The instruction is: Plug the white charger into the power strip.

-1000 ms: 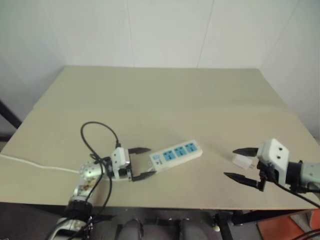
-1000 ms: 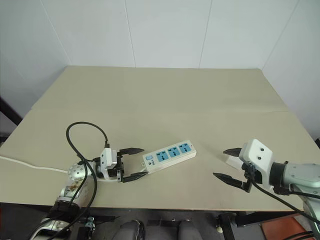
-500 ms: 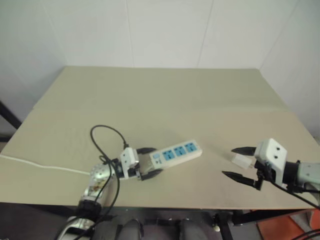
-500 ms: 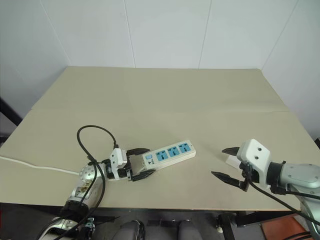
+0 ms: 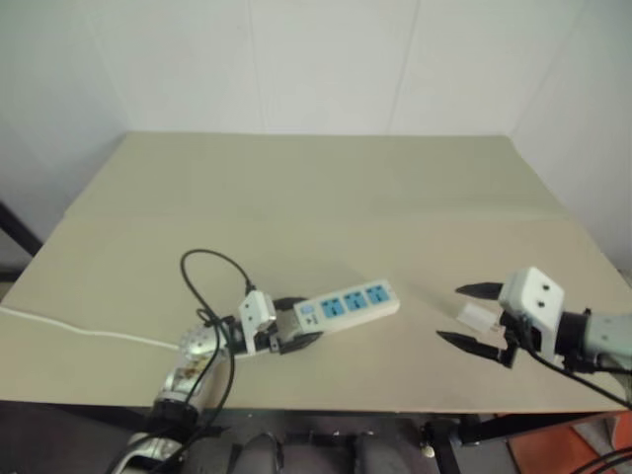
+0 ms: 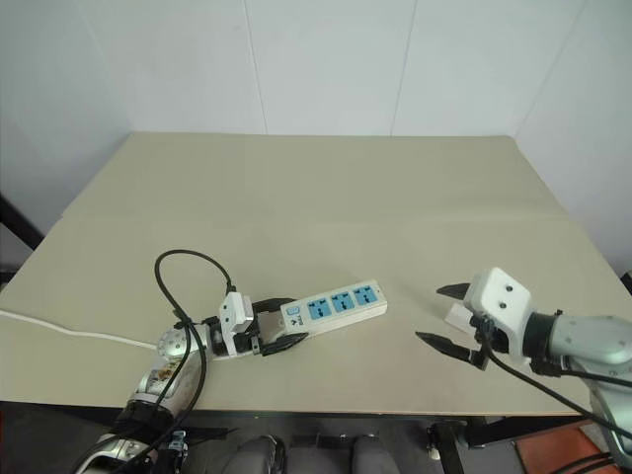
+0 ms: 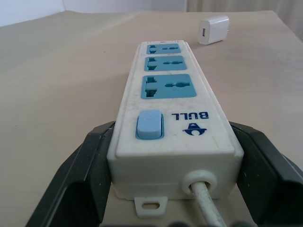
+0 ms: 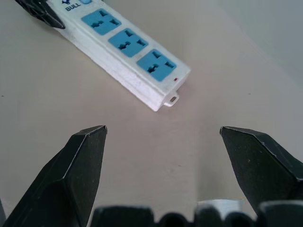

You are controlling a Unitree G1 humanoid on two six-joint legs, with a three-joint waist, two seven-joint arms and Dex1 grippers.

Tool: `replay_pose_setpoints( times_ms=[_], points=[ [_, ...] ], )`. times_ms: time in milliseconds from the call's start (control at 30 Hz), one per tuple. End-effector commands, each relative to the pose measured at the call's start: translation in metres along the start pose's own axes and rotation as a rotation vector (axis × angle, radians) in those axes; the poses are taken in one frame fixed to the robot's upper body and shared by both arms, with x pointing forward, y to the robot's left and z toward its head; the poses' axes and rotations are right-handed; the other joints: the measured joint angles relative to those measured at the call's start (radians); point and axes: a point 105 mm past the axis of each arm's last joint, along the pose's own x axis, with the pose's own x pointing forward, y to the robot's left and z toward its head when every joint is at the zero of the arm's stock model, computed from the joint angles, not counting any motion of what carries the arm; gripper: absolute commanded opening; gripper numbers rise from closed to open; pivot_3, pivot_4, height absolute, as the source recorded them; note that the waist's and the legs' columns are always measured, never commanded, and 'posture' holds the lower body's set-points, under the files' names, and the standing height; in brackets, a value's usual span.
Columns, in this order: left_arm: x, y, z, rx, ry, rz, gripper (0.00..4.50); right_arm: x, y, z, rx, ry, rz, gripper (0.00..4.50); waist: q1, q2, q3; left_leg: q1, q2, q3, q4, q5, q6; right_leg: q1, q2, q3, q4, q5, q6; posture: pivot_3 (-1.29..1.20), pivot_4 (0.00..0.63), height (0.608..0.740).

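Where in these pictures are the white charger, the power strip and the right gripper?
white charger (image 7: 213,30): left wrist view, on its broad side face.
power strip (image 6: 334,302): right eye view, on the middle blue socket.
right gripper (image 6: 446,316): right eye view, midway between its two black fingertips.

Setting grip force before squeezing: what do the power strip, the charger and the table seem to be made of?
Power strip: hard white plastic, slightly scuffed satin shell with moulded blue sockets. Charger: smooth white plastic, probably glossy, with crisp edges. Table: matte beige board, perhaps laminate; no grain visible.
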Motion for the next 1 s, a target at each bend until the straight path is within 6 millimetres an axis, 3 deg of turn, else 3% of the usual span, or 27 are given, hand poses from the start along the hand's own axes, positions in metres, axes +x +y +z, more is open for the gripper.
replay_pose_setpoints(
  times_ms=[33,200,400,733,1000],
  points=[
    [-0.002,-0.007,0.003,0.005,0.024,-0.106,3.27,-0.007,-0.022,0.006,-0.062,0.184,-0.041,4.5,0.0,0.001,0.0,0.0,0.0,0.0,0.0,0.0,0.0,0.0,0.0,0.0,0.0,0.0,0.0,0.0,0.15,0.74],
    [-0.005,-0.011,0.001,0.006,0.064,-0.225,3.27,-0.003,-0.037,0.008,-0.038,0.419,0.051,4.5,0.002,0.001,0.0,-0.002,0.001,0.0,-0.001,0.0,0.0,-0.003,0.001,-0.001,-0.001,-0.001,-0.002,0.0,0.15,0.74],
    [-0.002,-0.011,0.001,0.015,0.068,-0.274,3.27,0.024,-0.044,-0.001,0.015,0.604,0.126,4.5,0.006,0.001,0.0,-0.006,0.001,-0.001,-0.002,0.0,0.0,-0.006,0.0,-0.002,-0.001,-0.001,-0.003,0.0,0.15,0.74],
    [0.002,-0.01,0.006,-0.006,0.057,-0.283,3.27,0.044,-0.045,-0.031,0.067,0.754,0.134,4.5,0.01,0.001,0.0,-0.009,0.0,-0.002,-0.001,0.0,0.0,-0.009,0.0,-0.003,0.0,0.002,-0.007,0.0,0.15,0.74],
    [0.001,-0.009,0.006,0.004,0.064,-0.272,3.27,0.051,-0.051,-0.043,0.118,0.803,0.101,4.5,0.009,0.001,0.0,-0.009,0.0,-0.002,0.001,0.0,0.0,-0.009,0.0,-0.003,0.001,0.001,-0.004,0.0,0.15,0.74]
  ],
)
